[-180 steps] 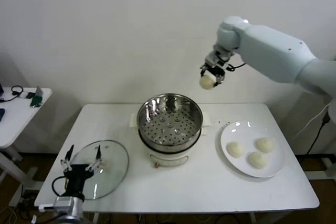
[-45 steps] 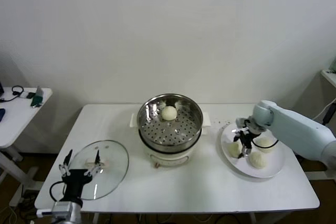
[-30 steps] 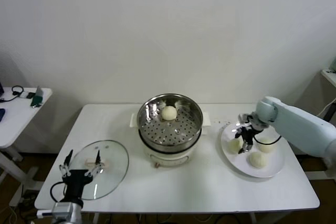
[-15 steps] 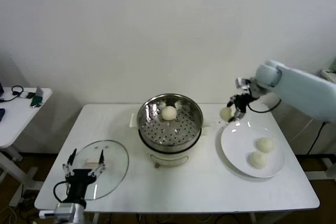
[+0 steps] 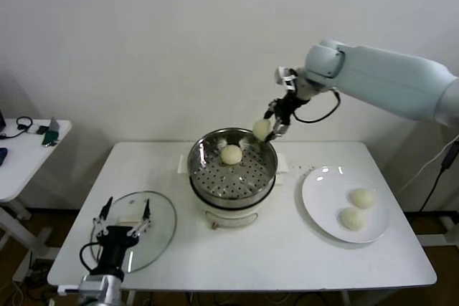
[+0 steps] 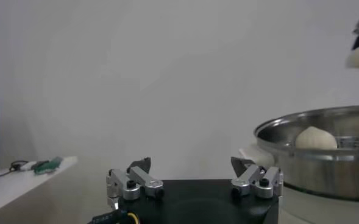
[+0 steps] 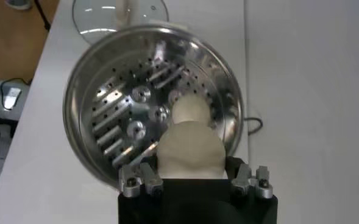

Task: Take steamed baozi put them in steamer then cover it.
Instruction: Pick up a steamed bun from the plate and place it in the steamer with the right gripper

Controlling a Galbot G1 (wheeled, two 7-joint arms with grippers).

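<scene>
The right gripper (image 5: pixel 269 128) jaws clamp a baozi (image 5: pixel 261 128) above the steamer (image 5: pixel 232 166) rim at 2 o'clock; the head and right wrist views show the grip. The left gripper (image 5: pixel 126 217) jaws stand apart.

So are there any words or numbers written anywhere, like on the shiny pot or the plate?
No text can be read anywhere.
Shiny round steel steamer on its white base: no label visible.
Flat white plate: plain.
Round clear glass lid: no writing.
Small items on the white side table: too small to read.

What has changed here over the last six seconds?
The right claw dropped one cream-white round bun into the shiny steel steamer pot, took another cream-white bun from the flat white plate and carried it above the pot's rim. Unchanged: clear glass lid. The left claw shifted slightly right.
</scene>
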